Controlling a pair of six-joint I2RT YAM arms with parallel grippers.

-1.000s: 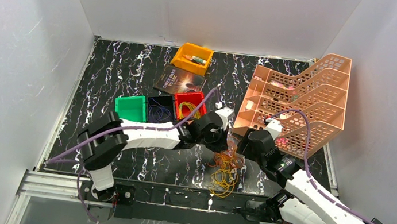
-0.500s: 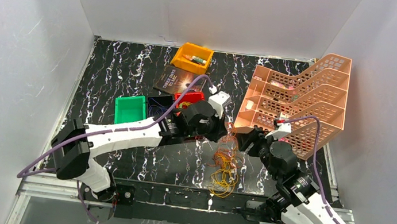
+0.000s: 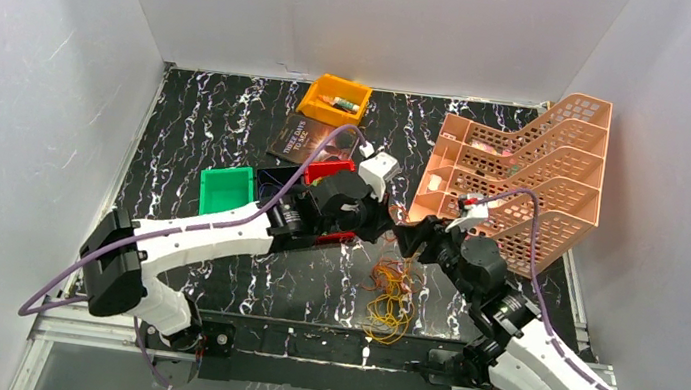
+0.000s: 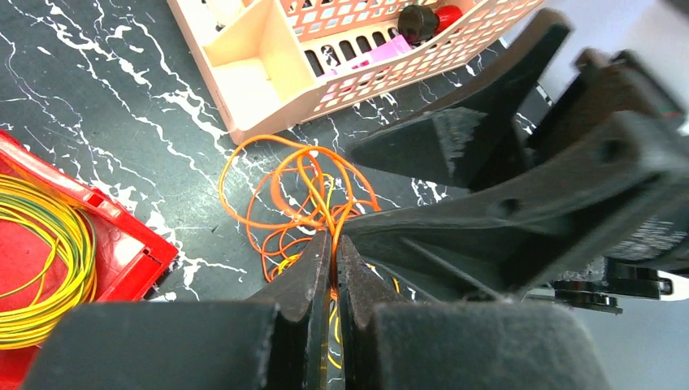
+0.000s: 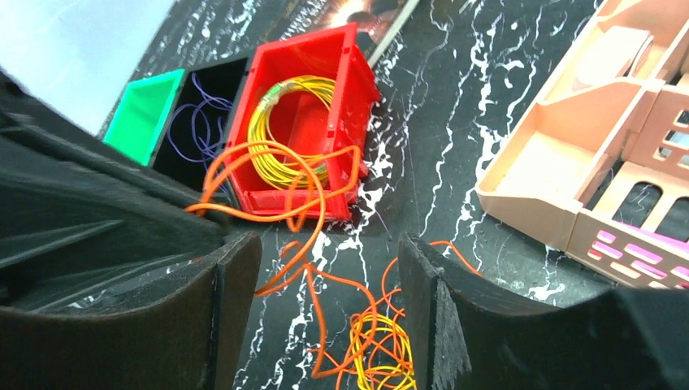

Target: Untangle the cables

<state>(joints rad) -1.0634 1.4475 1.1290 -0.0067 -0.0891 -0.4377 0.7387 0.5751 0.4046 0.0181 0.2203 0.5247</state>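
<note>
Left wrist: thin orange cables (image 4: 315, 213) loop over marbled black tabletop (image 4: 97, 138).

Surface under me: black tabletop w/ white marble veining (image 3: 210, 117), flat. Items directly on it:

- Far centre: orange-yellow plastic bin (image 3: 335, 101).
- Just nearer: dark-cover paperback book (image 3: 304, 136), lying flat.
- Mid row, L to R, side by side: green plastic bin (image 3: 226, 189), black plastic bin (image 5: 213, 73), red plastic bin (image 5: 309, 57).
- R side: peach slotted plastic tiered organiser (image 3: 517, 167).
- Near-centre, towards my edge: tangle of thin orange and yellow wire cables (image 3: 393, 297), lower loops resting on the top.
</note>
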